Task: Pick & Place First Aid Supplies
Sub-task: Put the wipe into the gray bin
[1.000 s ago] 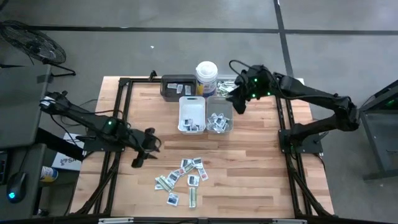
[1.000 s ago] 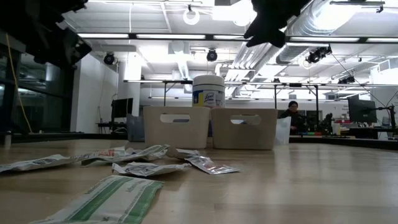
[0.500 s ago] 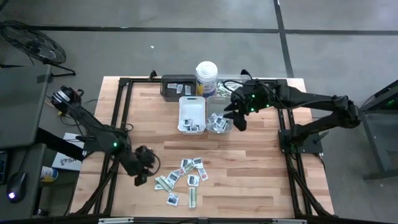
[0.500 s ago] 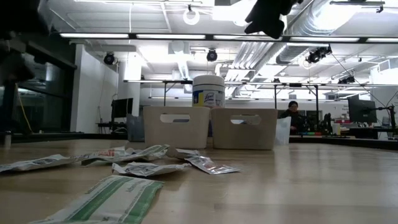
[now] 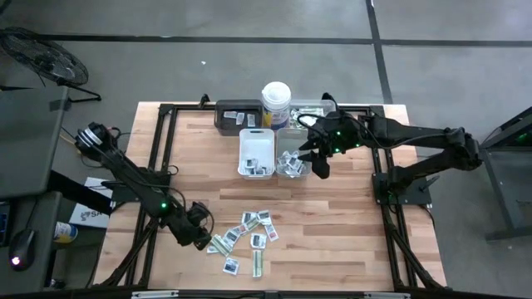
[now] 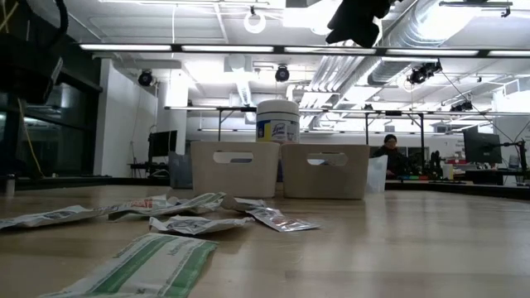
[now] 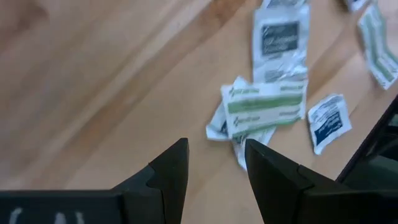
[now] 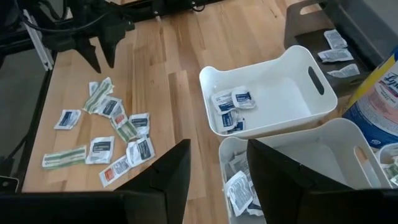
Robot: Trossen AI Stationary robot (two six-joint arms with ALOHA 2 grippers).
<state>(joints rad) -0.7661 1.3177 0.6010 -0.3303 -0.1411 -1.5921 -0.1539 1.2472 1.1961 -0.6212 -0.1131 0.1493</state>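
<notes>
High view showed the wooden surface framed by black rails on all four sides. The loose packets lay in one scatter near the front edge, slightly left of centre, about a dozen in number; an exact count could not be made. Bare wood lay open to the right of the scatter and between the scatter and the bins.

Four containers and one canister stood at the back of the surface:
- one white bin, holding a few packets at its front end;
- one second bin touching its right side, holding a heap of packets;
- one dark tray behind them with a few packets;
- one further tray at the back right, partly hidden by the arm;
- one white canister between the two trays.

The left hand was low at the left edge of the scatter, just beside the nearest packets. Left wrist view showed its fingers apart and holding nothing, with a green-and-white strip just beyond them.

The right hand hovered above the right side of the second bin. Right wrist view showed its fingers apart and holding nothing.
</notes>
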